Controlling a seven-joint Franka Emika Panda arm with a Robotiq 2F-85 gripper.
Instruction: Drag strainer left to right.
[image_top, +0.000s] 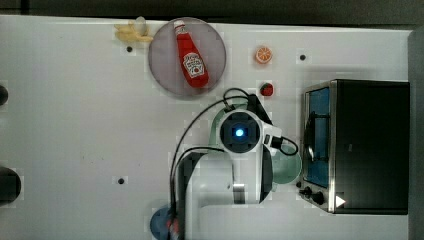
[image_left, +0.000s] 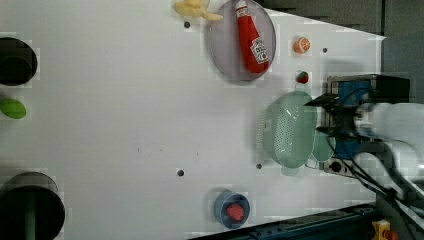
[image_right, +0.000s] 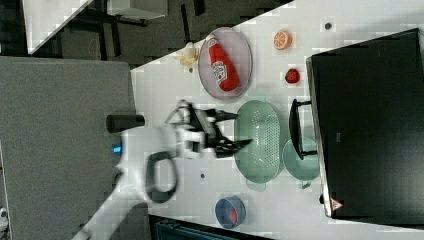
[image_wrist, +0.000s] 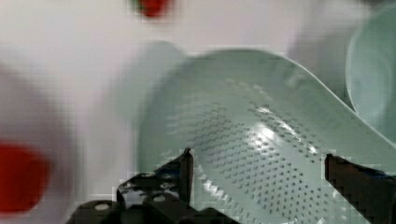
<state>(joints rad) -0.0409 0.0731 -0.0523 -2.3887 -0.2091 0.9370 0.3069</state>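
End effector (image_wrist: 257, 161) spread above strainer (image_wrist: 261, 140).

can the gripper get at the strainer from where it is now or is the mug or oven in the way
Probably yes. The gripper hovers right over the strainer with its jaws spread wide, and nothing lies between them. The mug and the oven sit on the strainer's far side, clear of the way down.

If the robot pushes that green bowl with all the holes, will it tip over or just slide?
The strainer would probably slide: it looks wide and low on the smooth white table. It seems to be thin plastic full of holes, so likely light and stiff. Pushed further, it might bump the mug beside it. The hand is open.
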